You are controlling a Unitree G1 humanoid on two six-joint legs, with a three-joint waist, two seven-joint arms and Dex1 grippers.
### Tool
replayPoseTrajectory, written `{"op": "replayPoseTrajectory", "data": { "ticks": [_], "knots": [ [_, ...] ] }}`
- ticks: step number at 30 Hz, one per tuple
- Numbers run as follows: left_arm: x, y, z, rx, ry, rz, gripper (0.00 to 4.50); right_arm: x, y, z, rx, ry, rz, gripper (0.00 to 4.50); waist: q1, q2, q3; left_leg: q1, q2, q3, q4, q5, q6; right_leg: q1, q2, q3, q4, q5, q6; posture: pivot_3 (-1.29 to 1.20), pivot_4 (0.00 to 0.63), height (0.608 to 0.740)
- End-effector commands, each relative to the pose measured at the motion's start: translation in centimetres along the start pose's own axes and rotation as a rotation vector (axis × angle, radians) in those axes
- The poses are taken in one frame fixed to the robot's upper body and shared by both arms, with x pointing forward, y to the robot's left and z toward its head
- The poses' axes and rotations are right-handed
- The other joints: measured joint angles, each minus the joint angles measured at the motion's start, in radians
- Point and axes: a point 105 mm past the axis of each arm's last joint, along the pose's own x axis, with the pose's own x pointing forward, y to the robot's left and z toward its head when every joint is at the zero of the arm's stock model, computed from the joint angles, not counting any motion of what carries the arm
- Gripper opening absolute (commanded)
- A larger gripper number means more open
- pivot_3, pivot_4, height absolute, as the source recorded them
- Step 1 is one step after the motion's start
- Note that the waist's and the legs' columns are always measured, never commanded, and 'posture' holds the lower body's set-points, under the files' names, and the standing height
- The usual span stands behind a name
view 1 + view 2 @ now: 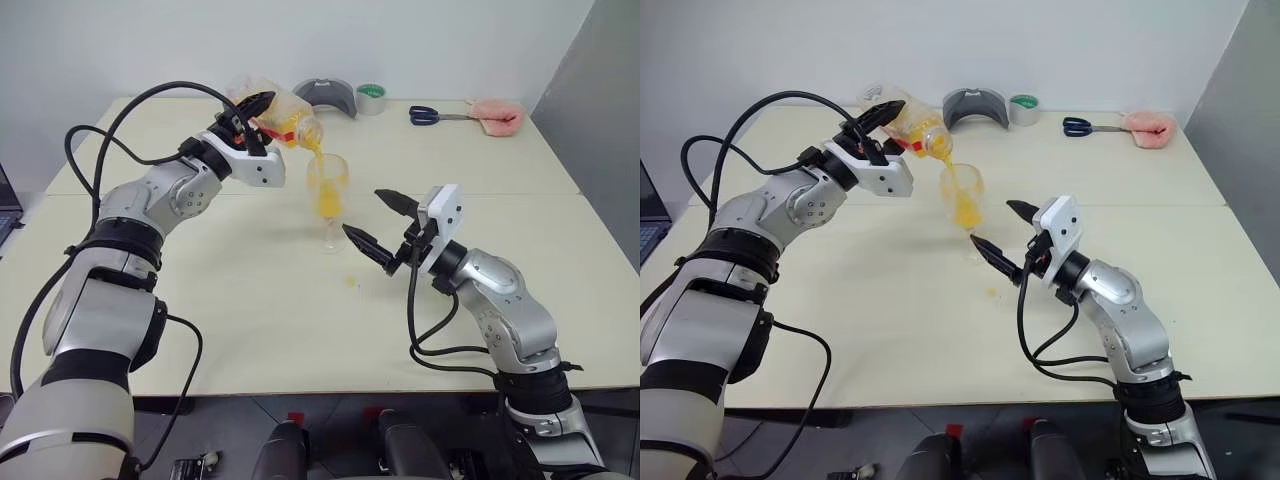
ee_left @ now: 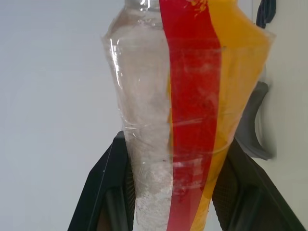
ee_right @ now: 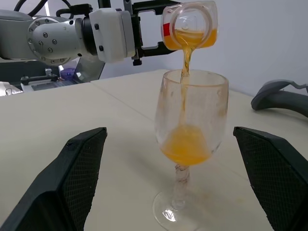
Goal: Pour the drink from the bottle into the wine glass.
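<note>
My left gripper (image 1: pixel 250 115) is shut on the clear bottle (image 1: pixel 283 118), which is tipped with its open mouth over the wine glass (image 1: pixel 328 190). A thin stream of orange drink (image 3: pixel 184 67) runs from the bottle mouth into the bowl, where a pool of drink (image 3: pixel 186 144) sits at the bottom. The glass stands upright on the table (image 1: pixel 220 300). In the left wrist view the bottle (image 2: pixel 183 110) with its red label strip fills the space between the two fingers. My right gripper (image 1: pixel 382 225) is open, its fingers apart and pointed toward the glass without touching it.
A few orange drops (image 1: pixel 352 283) lie on the table in front of the glass. At the far edge sit a grey curved object (image 1: pixel 326 96), a tape roll (image 1: pixel 371 98), blue-handled scissors (image 1: pixel 435 116) and a pink cloth (image 1: pixel 497 115).
</note>
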Motion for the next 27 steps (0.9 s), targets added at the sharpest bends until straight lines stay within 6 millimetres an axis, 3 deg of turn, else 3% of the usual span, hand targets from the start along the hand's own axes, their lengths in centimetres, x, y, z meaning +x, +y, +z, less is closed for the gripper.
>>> {"op": "replayPoseTrajectory", "data": {
  "ticks": [1,27],
  "knots": [
    [0.52,2.52,-0.16,0.042,-0.006,0.069,1.68,0.13,0.71,1.40,-0.016,-0.048,0.031,4.50,0.000,0.000,0.000,0.000,0.000,0.000,0.000,0.000,0.000,0.000,0.000,0.000,0.000,0.000,0.000,0.00,0.150,0.740],
    [0.72,2.43,-0.16,0.077,-0.013,0.067,1.68,0.13,1.13,1.12,-0.010,-0.038,0.039,4.50,-0.001,0.000,0.000,0.000,0.000,0.000,0.000,0.000,0.000,0.000,0.000,0.000,0.000,0.000,0.000,0.00,0.150,0.740]
  ]
}}
